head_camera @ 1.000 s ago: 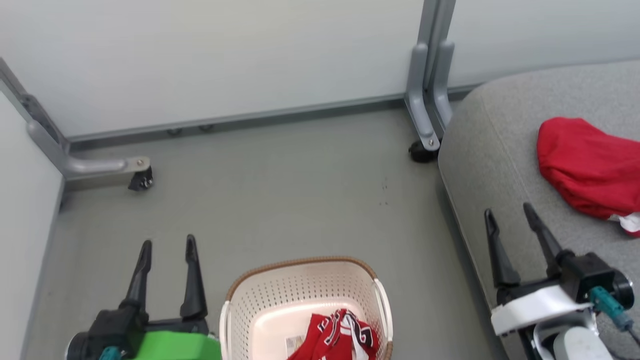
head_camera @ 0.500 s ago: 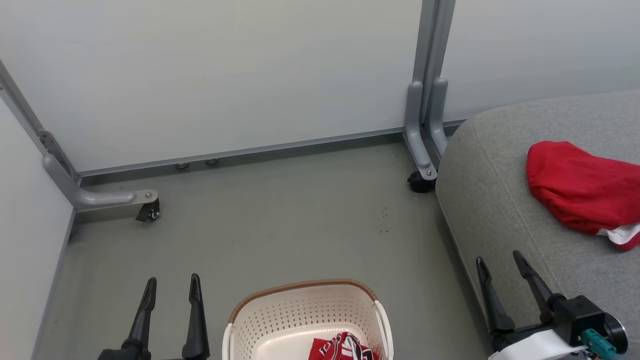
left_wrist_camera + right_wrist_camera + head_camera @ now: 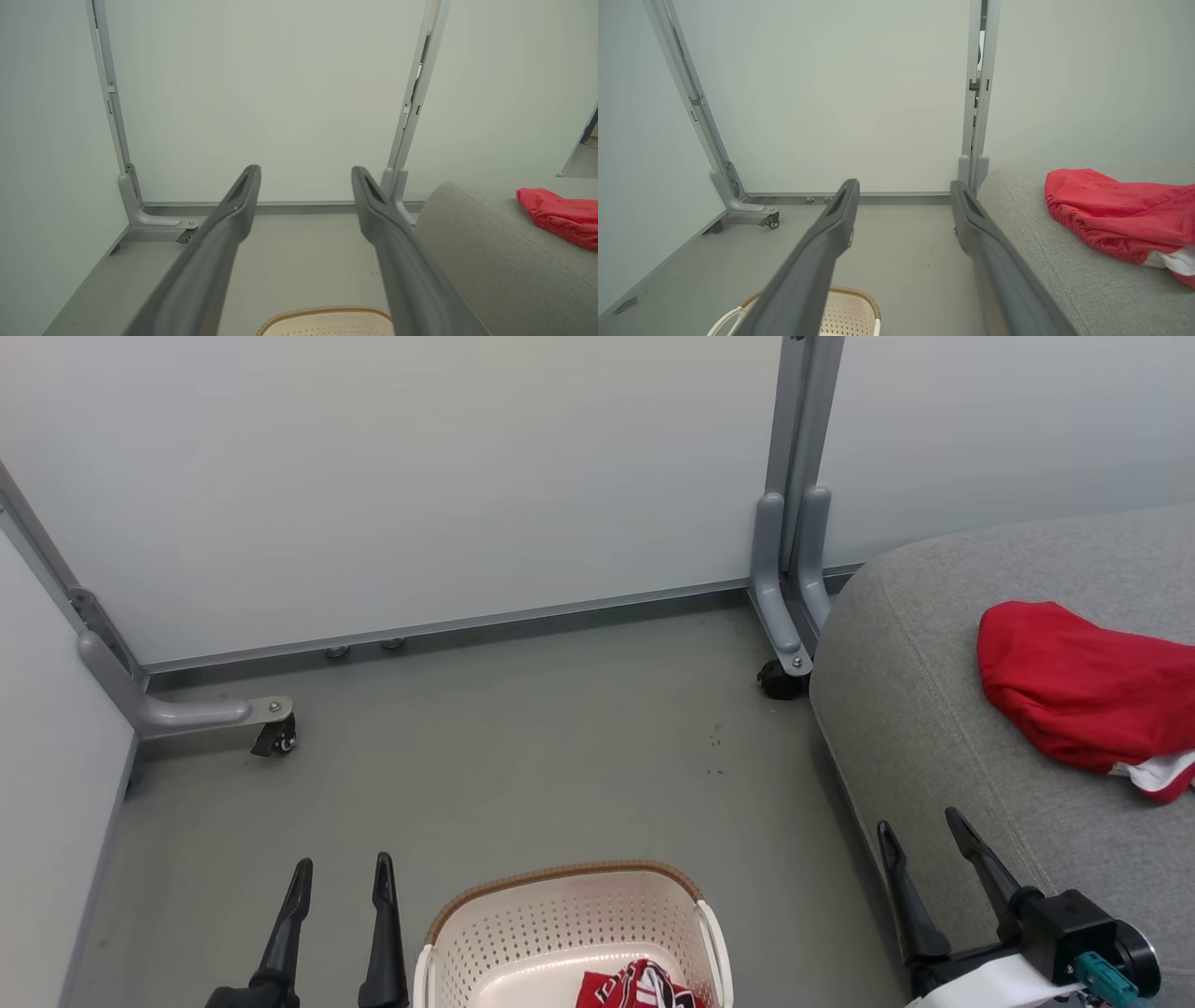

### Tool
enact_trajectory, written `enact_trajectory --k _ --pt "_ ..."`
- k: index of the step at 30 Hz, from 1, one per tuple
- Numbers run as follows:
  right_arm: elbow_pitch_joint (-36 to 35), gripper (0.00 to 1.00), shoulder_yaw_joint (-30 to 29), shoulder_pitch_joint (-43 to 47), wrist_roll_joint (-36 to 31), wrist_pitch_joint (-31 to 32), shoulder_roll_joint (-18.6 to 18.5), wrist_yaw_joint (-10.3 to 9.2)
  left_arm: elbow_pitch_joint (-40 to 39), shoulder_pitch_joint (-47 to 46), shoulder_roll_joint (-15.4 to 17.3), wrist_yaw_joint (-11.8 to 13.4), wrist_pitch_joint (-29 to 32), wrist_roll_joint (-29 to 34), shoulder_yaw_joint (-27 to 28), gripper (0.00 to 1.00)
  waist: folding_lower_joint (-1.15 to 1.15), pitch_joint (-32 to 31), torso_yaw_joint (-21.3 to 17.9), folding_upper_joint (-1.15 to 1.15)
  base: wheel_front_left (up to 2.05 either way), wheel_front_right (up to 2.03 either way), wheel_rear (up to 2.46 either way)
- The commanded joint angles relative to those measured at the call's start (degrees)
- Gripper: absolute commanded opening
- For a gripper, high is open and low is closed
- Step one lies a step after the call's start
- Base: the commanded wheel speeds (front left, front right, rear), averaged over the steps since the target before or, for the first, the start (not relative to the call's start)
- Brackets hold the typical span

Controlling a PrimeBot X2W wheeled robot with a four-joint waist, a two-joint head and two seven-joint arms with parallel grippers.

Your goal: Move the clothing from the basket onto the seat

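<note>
The cream basket (image 3: 560, 919) with a brown rim stands on the floor at the bottom middle of the head view, and a red striped jersey (image 3: 639, 987) lies inside it. A plain red garment (image 3: 1083, 695) with a white hem rests on the grey seat (image 3: 934, 709) at the right. My left gripper (image 3: 341, 877) hangs open just left of the basket, holding nothing. My right gripper (image 3: 920, 831) is open and empty over the seat's front edge, right of the basket. The same red garment (image 3: 1115, 210) lies on the seat (image 3: 1041, 252) in the right wrist view, and the basket's rim (image 3: 322, 315) edges into the left wrist view.
Pale partition panels close off the back and left, standing on grey metal feet with castors (image 3: 275, 737) (image 3: 775, 679). Grey floor (image 3: 523, 756) lies between the panels, the basket and the seat.
The head camera has tilted up, so basket and grippers sit lower in the picture. Both grippers stay open. The left gripper has shifted slightly toward the basket.
</note>
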Motion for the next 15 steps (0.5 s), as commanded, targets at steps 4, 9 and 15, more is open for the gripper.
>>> enact_trajectory --k 4,9,15 --pt "0.18 1.00 0.23 0.58 0.25 -0.01 -0.20 -0.10 0.11 -0.77 0.02 0.53 -0.04 0.85 -0.15 1.00 0.00 0.03 -0.06 0.00 0.00 0.00 0.00" --pt "0.21 1.00 0.43 0.80 0.30 -0.01 -0.17 -0.10 0.33 -0.94 0.02 0.19 -0.04 0.90 -0.11 1.00 0.00 0.06 -0.09 0.00 0.00 0.00 0.00" --pt "0.20 1.00 0.62 0.97 0.35 -0.01 -0.33 -0.10 0.30 -0.70 0.02 0.05 -0.04 1.03 -0.39 1.00 0.00 0.15 -0.13 0.00 0.00 0.00 0.00"
